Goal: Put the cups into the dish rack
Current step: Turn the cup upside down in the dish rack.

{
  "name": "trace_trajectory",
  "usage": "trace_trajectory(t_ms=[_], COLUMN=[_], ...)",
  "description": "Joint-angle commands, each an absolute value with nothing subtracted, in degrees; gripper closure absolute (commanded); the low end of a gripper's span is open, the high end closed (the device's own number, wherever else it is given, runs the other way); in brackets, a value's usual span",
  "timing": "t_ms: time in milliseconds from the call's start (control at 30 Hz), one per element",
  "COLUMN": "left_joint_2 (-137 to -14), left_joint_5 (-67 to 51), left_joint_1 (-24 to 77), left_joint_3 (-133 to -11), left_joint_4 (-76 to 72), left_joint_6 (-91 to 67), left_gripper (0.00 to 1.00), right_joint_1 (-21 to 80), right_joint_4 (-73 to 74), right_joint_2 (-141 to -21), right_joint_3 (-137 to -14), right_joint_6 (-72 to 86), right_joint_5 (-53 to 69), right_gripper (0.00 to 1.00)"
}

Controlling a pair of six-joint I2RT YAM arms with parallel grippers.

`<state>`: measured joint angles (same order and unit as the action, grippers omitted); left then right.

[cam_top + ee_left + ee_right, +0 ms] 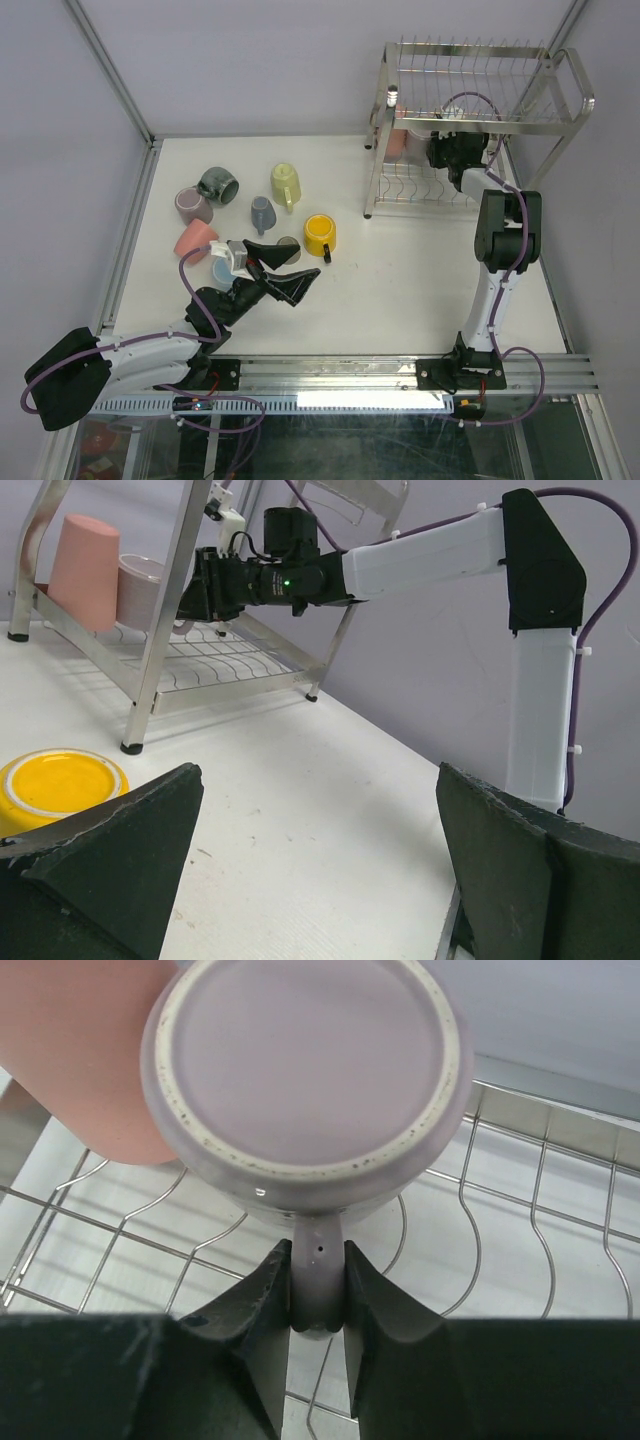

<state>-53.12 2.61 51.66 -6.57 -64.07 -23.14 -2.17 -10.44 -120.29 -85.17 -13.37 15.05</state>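
The chrome dish rack stands at the far right. My right gripper reaches into its lower shelf and is shut on the handle of an upside-down mauve mug, which is beside a salmon pink tumbler on the wavy wires. My left gripper is open and empty, well above the table next to the yellow cup. Dark grey-green, mauve, salmon pink, pale yellow-green, grey-blue and light blue cups lie at the left.
A taupe cup sits partly hidden behind my left gripper. In the left wrist view the yellow cup lies left of the fingers, with the rack and right arm beyond. The table's metal rails border its near side.
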Motion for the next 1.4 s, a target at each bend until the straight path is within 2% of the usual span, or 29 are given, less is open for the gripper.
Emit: trace_trajectory(t_ms=[0,167,367,567,667,833,1067,1367], left_joint_2=[-52.3,-52.5,-53.1,-53.3,-53.3,-53.6,-54.3,-53.9], left_joint_5=[2.3,2.3,2.2,2.2,2.2,2.2,1.6,1.1], left_joint_1=[51.2,51.2,51.2,51.2,51.2,51.2,51.2,51.2], left_joint_3=[-6.3,-6.3,-6.7,-6.9,-6.9,-7.1,-8.0,-8.2], left_joint_4=[-65.0,-64.9,-65.0,-65.0,-64.9,-64.9,-64.9,-64.5], left_joint_6=[-23.2,-23.2,-23.2,-23.3,-23.3,-23.3,-23.3,-23.5], left_gripper=[0.01,0.01,0.01,0.01,0.01,0.01,0.01,0.01], right_joint_1=[-2.5,-2.5,-2.3,-2.0,-1.9,-2.0,-2.1,-2.7], right_joint_4=[-12.9,-12.9,-12.4,-12.4,-12.4,-13.5,-15.4,-15.4], right_joint_2=[-119.0,-119.8,-121.7,-123.6,-123.5,-122.2,-119.9,-117.7], right_joint_3=[-87.8,-89.4,-92.5,-94.7,-94.8,-93.0,-90.1,-88.5], right_joint_6=[-12.6,-12.1,-11.5,-12.1,-12.4,-13.9,-16.5,-17.8], right_joint_5=[17.2,17.4,16.1,15.5,15.2,13.5,9.7,8.6], right_gripper=[0.79,0.92,0.94,0.91,0.86,0.67,0.54,0.51])
